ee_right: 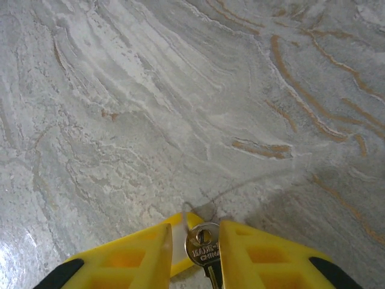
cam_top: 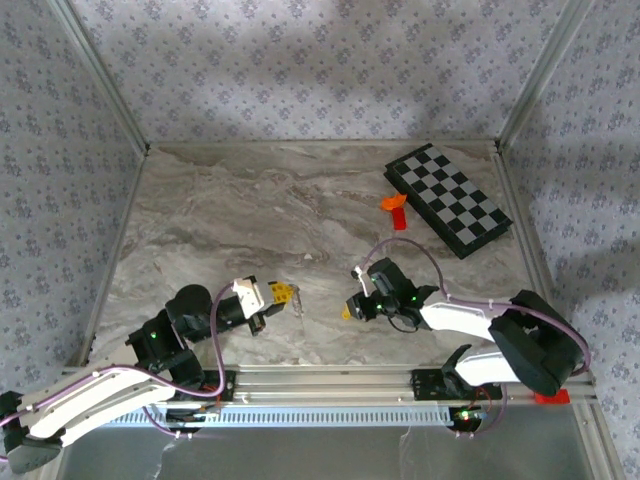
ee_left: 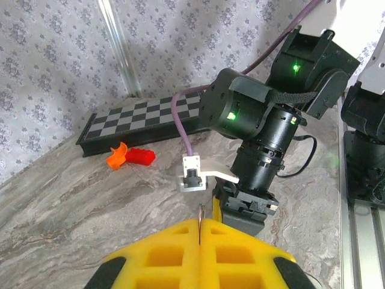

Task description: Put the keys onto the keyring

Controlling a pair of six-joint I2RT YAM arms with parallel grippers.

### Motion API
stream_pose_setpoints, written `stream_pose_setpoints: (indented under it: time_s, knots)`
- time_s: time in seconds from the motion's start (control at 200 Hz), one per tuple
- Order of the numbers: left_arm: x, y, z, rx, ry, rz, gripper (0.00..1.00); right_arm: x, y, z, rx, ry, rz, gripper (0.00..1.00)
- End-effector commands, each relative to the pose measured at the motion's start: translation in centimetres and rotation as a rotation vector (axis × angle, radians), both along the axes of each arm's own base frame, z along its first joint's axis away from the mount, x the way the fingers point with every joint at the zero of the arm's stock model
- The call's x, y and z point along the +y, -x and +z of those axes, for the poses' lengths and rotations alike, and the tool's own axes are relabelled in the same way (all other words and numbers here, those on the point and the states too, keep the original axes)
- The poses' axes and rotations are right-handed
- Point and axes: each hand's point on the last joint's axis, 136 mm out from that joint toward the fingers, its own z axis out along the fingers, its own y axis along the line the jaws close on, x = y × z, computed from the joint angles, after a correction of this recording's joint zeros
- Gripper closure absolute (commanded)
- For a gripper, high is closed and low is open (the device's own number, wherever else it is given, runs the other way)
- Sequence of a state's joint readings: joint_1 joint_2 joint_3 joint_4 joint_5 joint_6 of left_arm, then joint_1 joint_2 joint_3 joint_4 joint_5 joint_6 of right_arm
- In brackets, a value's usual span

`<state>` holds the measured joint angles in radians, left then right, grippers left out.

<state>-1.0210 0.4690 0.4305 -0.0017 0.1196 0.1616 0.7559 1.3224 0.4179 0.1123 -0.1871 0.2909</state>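
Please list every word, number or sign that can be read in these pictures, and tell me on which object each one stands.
"MADE" above "CHINA": stamped on the head of the key, which is between the right gripper's open fingers; any small letters between the two words are too blurred to read.
Nothing else is readable; the chessboard shows no legible writing.

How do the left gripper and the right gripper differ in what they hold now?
The left gripper pinches a thin edge of the keyring, its pads nearly touching; the right gripper holds nothing yet and is closing around the key, its pads further apart. Both have yellow pads but only the left is shut on metal.
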Motion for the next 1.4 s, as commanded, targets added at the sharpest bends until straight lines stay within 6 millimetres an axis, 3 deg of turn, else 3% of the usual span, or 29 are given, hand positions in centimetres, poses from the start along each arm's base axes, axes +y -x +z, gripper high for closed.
stream_pose_setpoints:
  time_s: [0.0, 1.02, 1.204, 1.394]
  knots:
    - [0.0, 0.1, 1.2, -0.010, 0.052, -0.008, 1.00, 0.5, -0.5, 0.4, -0.027, 0.012, 0.018, 0.74]
    - [-0.1, -0.1, 1.2, -0.007, 0.043, -0.005, 1.00, 1.6, 0.2, 1.0, -0.042, -0.002, 0.100, 1.00]
    - [-0.4, 0.3, 1.2, 0.001, 0.040, -0.033, 1.00, 2.6, 1.5, 3.9, -0.107, -0.046, 0.200, 1.00]
    - [-0.6, 1.4, 2.2, 0.008, 0.060, -0.090, 1.00, 4.4, 4.5, 9.9, -0.218, -0.143, 0.363, 1.00]
